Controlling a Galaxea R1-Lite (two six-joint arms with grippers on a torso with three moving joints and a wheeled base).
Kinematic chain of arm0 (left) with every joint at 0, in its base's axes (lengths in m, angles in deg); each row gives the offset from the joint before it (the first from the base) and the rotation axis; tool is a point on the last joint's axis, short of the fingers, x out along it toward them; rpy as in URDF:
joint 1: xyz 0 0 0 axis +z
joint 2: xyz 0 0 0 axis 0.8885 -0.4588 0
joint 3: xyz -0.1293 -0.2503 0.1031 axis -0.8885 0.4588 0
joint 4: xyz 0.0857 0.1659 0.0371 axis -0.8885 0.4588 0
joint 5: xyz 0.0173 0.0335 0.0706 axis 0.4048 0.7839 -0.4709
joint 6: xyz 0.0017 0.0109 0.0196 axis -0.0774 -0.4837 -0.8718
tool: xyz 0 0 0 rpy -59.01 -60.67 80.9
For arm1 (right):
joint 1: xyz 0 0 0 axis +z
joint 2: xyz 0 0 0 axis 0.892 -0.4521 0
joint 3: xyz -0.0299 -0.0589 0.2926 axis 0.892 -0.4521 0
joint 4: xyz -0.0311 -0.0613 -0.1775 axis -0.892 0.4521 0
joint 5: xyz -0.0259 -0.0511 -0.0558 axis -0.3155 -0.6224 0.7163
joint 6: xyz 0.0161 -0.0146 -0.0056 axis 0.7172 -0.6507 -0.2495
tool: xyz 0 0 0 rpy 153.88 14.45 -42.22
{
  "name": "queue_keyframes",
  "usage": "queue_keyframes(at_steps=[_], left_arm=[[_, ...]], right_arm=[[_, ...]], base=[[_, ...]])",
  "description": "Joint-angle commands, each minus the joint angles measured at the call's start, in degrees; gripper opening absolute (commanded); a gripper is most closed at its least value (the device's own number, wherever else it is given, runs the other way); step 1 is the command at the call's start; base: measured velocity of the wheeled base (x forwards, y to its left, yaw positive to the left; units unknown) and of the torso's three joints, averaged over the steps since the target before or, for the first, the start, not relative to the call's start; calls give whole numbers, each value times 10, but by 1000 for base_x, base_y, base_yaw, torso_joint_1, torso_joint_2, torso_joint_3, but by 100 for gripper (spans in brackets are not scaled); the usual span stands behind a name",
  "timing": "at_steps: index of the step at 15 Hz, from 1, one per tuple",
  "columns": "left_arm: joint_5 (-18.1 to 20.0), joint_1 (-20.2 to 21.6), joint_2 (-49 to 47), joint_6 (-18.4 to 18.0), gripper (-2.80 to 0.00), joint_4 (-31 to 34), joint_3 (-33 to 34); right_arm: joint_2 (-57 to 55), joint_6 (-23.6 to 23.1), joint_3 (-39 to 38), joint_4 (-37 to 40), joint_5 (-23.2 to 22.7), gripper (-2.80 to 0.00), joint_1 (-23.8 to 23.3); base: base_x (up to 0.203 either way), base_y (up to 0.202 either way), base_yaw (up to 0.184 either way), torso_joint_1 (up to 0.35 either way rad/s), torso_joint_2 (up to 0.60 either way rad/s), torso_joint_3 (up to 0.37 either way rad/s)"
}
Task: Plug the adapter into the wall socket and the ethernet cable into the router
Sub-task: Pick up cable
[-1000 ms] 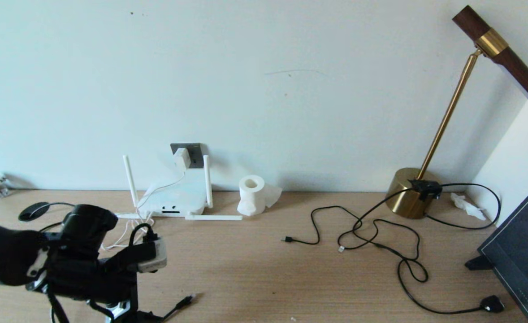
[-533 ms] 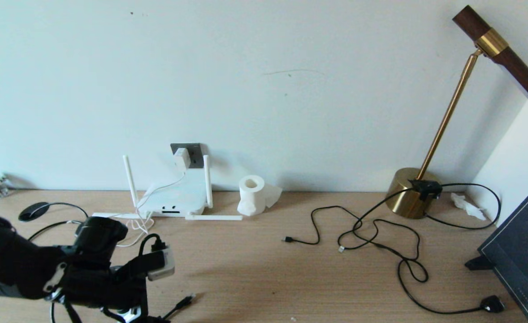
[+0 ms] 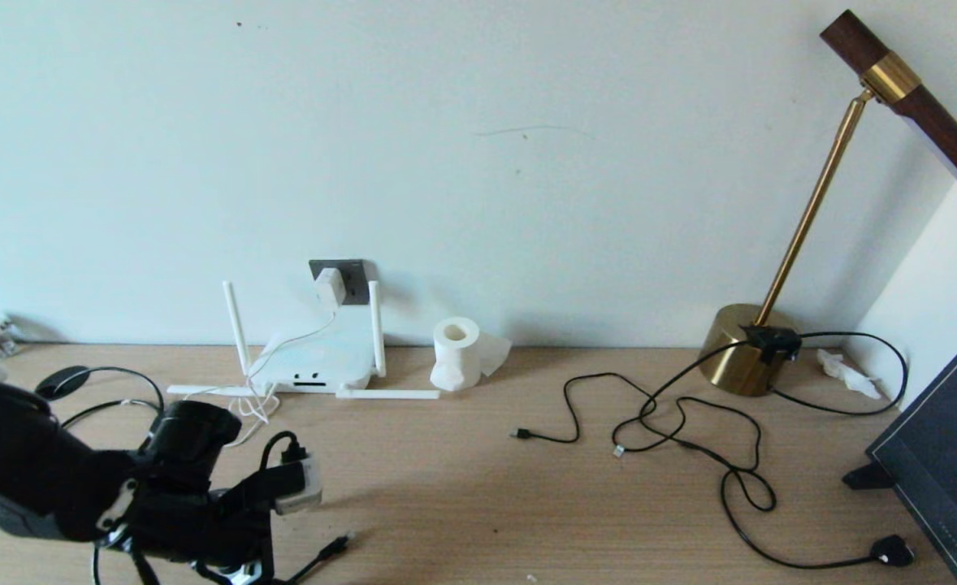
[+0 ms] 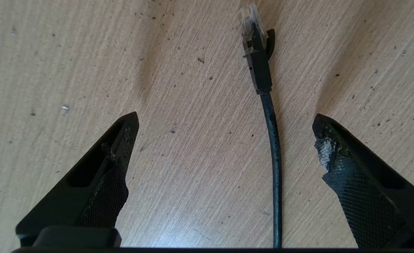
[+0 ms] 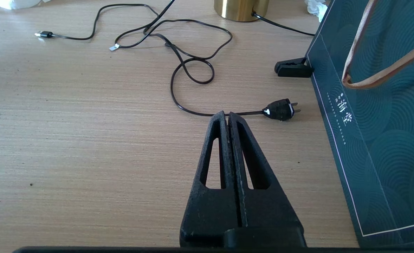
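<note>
1. The left gripper [image 4: 224, 135] hangs low over the wooden worktop [image 3: 478, 496] near its front left corner, fingers spread wide and holding nothing.
2. The ethernet cable [image 4: 273, 154] lies flat on the worktop between those spread fingers, nearer one than the other and touching neither; its clear clip plug [image 4: 251, 21] lies beyond the fingertips.
3. In the head view the cable's plug end [image 3: 334, 547] shows just beside the left arm, by the front edge, while its flat black disc [image 3: 61, 381] rests at the left side of the worktop.
4. The adapter [image 3: 330, 287] sits in the wall socket [image 3: 352, 279] on the wall above the worktop's back edge, its thin white cord trailing down to the router.
5. The router [image 3: 316, 361] stands at the back edge directly under the socket, two antennas upright and two lying flat on the wood.
6. A toilet paper roll [image 3: 456, 352] stands just beside the router at the back edge.
7. The right gripper [image 5: 228, 117] is pressed shut on nothing, held above the right half of the worktop near a black power plug [image 5: 280, 109] and a dark teal bag [image 5: 379, 116].
8. A brass lamp [image 3: 742, 349] stands at the back right corner, with loose black leads looping in front of it.
</note>
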Motion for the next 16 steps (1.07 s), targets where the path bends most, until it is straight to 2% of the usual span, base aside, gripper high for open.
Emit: queue_keyframes(at_steps=[1, 4, 5, 16], left_arm=[[1, 0, -12, -3, 0, -1, -1], [1, -1, -16, -3, 0, -1, -2], [3, -1, -18, -3, -280, -1, -2], [7, 0, -17, -3, -280, -2, 8]], right_arm=[[0, 0, 0, 1, -1, -280, 0], [0, 0, 0, 1, -1, -280, 0], [0, 0, 0, 1, 0, -280, 0], [0, 0, 0, 1, -1, -280, 0]], base=[[0, 0, 0, 0, 0, 0], [0, 0, 0, 0, 0, 0], [0, 0, 0, 0, 0, 0], [0, 0, 0, 0, 0, 0]])
